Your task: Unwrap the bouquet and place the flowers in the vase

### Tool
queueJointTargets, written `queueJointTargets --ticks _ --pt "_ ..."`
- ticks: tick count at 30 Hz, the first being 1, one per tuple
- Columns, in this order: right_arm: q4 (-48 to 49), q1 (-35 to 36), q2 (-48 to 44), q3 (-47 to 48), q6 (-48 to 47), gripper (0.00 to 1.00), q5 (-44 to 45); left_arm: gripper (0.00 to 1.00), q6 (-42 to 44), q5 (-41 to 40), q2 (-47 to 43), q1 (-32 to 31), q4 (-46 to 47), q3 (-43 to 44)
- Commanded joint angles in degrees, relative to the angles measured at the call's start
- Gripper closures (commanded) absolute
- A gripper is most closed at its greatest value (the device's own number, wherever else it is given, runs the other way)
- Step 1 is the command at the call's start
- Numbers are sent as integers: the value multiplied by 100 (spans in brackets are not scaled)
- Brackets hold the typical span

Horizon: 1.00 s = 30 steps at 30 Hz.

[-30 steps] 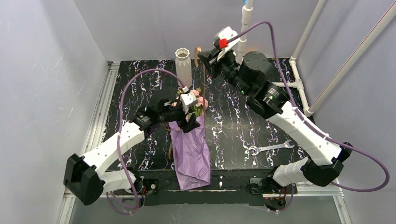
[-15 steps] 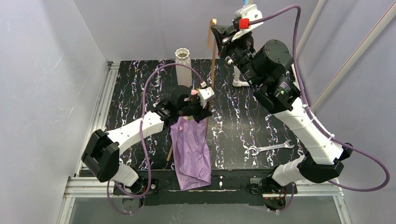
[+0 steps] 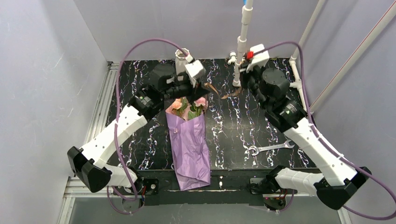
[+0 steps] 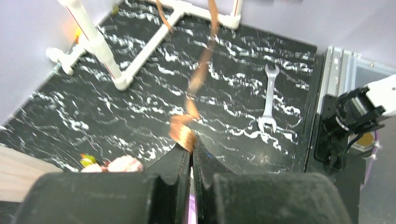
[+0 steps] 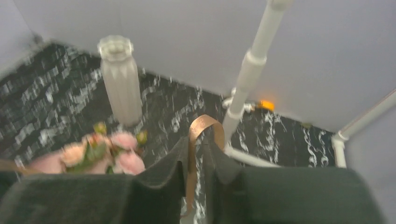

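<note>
The bouquet lies lengthwise mid-table in purple paper (image 3: 189, 149), its pink and peach flowers (image 3: 189, 105) at the far end. A tan-gold ribbon (image 3: 224, 93) sags between my two grippers. My left gripper (image 3: 204, 85) hovers beyond the blooms, in front of the white ribbed vase (image 3: 181, 56), and is shut on the ribbon's end (image 4: 184, 133). My right gripper (image 3: 240, 83) is to its right. In the right wrist view its jaws (image 5: 201, 140) stand slightly apart, with a ribbon loop (image 5: 205, 125) slack between them. The vase (image 5: 120, 79) stands upright behind the flowers (image 5: 109, 151).
A frame of white pipes (image 3: 243, 42) rises at the back right and runs along the table's right side (image 4: 95, 44). A silver wrench (image 3: 271, 148) lies at the front right. Aluminium rails edge the black marbled table (image 3: 140, 93).
My left gripper shut on the ribbon and moved back and up toward the vase. My right gripper dropped from high at the back, and its jaws parted slightly.
</note>
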Motion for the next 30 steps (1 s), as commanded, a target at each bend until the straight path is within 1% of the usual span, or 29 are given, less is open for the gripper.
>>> queueJointTargets --ticks 1,2,4,5,7,10,13,16,19,25,26,27,30 --pt "-443 -82 -701 -867 367 63 -520 100 81 510 239 270 -989 1305" --pt "-522 -95 -880 -1056 408 50 -775 100 57 635 391 341 -1162 1786" --pt "-674 -110 -1093 -1306 392 30 -1207 100 104 860 705 459 -1451 2492" --pt "-775 -112 -1177 -1394 334 22 -1418 100 209 935 858 486 -1611 2874" --pt "-996 -111 -1303 -1547 33 13 -1913 100 537 1182 1261 525 -2053 3739" --pt "-1430 -116 -1433 -1641 -452 4 -2730 100 931 1534 1803 549 -2681 4931" --pt "-1450 -113 -1589 -1707 -897 2 -3111 100 985 1654 2072 553 -2745 5578" --pt "-1174 -111 -1554 -1697 -1140 2 -3182 100 938 1695 2208 558 -2645 6002" --pt "-720 -111 -1379 -1695 -1321 2 -3341 100 681 1709 2209 553 -2367 6161" --pt "491 -110 -725 -1727 -1480 2 -4182 100 77 1866 2144 553 -1951 6272" --pt "672 -114 -605 -1709 -1465 3 -4281 100 5 1862 2131 553 -1922 6273" --pt "853 -103 -476 -1691 -1409 7 -4350 100 -42 1828 2115 558 -1895 6267" --pt "1515 -65 -206 -1691 -897 24 -4214 100 -235 1587 2031 552 -1765 6203"
